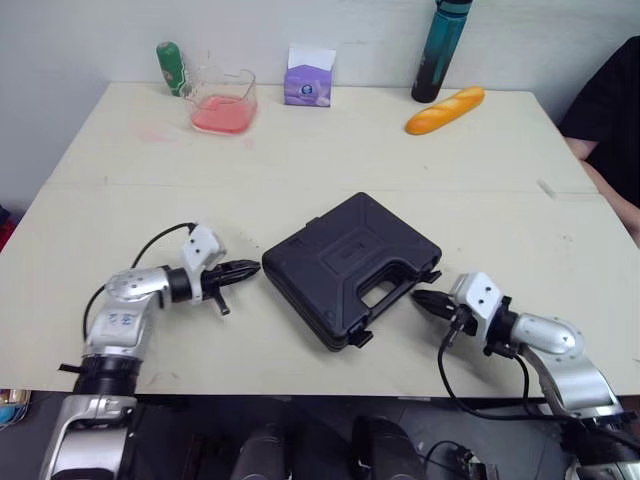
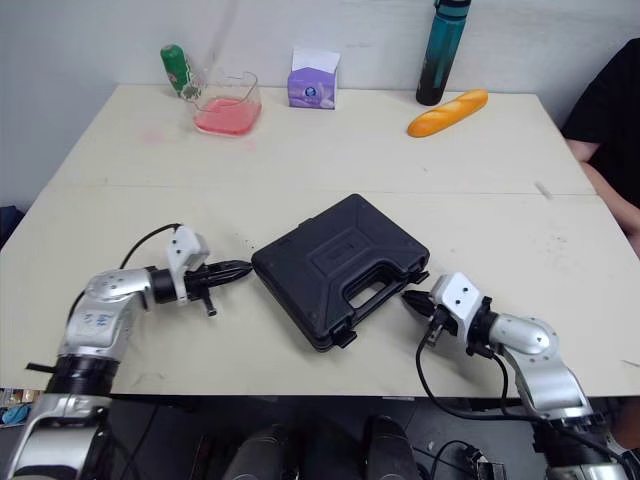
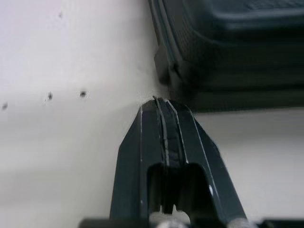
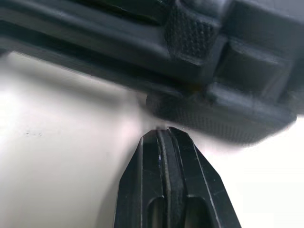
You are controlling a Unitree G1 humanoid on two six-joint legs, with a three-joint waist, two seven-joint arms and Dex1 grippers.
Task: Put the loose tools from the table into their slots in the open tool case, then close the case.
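Already shut, the tool case (image 1: 345, 262) looks rigid and fairly heavy; press at its front latches (image 4: 223, 114). Left claw (image 1: 252, 268) and right claw (image 1: 418, 297) are pinched closed, empty.

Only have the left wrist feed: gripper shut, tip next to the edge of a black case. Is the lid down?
Observer: Yes. The tool case lies closed and flat on the table, with its handle side facing the right arm.
Operator: Where's the right gripper?
Observer: The right gripper is shut, with its tip close to a latch on the handle side. I can't tell if they touch.
Operator: Anything else on the table?
Observer: Along the far edge are a bread roll, a teal bottle, a purple box, a clear container with pink contents and a green bottle.
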